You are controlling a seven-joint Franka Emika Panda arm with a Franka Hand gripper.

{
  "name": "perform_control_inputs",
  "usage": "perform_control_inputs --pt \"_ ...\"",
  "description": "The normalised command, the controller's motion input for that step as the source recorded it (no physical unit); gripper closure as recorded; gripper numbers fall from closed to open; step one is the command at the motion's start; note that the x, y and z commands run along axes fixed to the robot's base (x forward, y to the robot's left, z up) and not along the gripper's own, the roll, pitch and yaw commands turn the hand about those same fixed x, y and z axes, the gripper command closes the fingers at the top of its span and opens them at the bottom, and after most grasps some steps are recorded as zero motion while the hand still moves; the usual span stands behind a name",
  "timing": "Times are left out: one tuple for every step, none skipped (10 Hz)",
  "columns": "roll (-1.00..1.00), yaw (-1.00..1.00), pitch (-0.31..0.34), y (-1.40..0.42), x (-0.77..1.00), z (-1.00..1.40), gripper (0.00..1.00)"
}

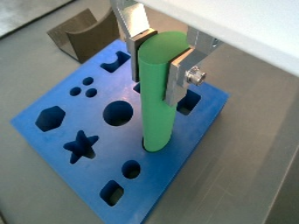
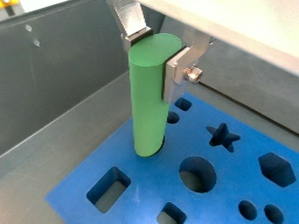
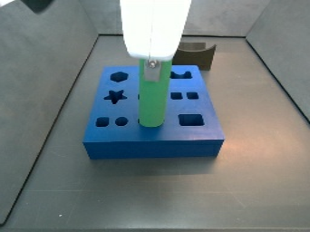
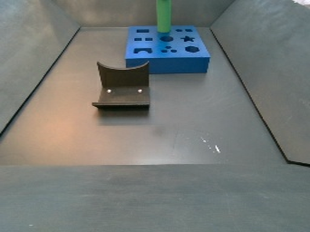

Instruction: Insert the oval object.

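The oval object is a long bright green rod (image 1: 156,96), held upright. My gripper (image 1: 156,58) is shut on its upper end, one silver finger on each side; this shows in both wrist views (image 2: 152,58). The rod (image 2: 147,101) hangs over the blue block (image 1: 52,140), which has several shaped holes in its top. Its lower end is at the block's top near the middle of the front row in a side view (image 3: 152,100). I cannot tell whether it has entered a hole. The rod also shows far off in a side view (image 4: 164,14).
The dark grey curved-top fixture (image 4: 121,88) stands on the floor apart from the blue block (image 4: 169,56), and behind it in a side view (image 3: 194,56). Grey walls (image 2: 47,79) enclose the floor.
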Motion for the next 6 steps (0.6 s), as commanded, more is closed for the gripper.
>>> perform_control_inputs --pt "-0.01 -0.12 -0.006 0.00 0.00 -0.28 1.00" --pt "0.00 -0.07 -0.017 0.00 0.00 -0.31 1.00" --pt "-0.02 -0.05 -0.031 0.00 -0.01 -0.33 1.00" --pt "-0.02 -0.04 -0.024 0.00 0.00 -0.36 1.00" --pt "0.00 -0.05 -0.003 0.00 0.00 -0.34 1.00" --pt "0.00 -0.04 0.000 0.00 0.00 -0.33 1.00"
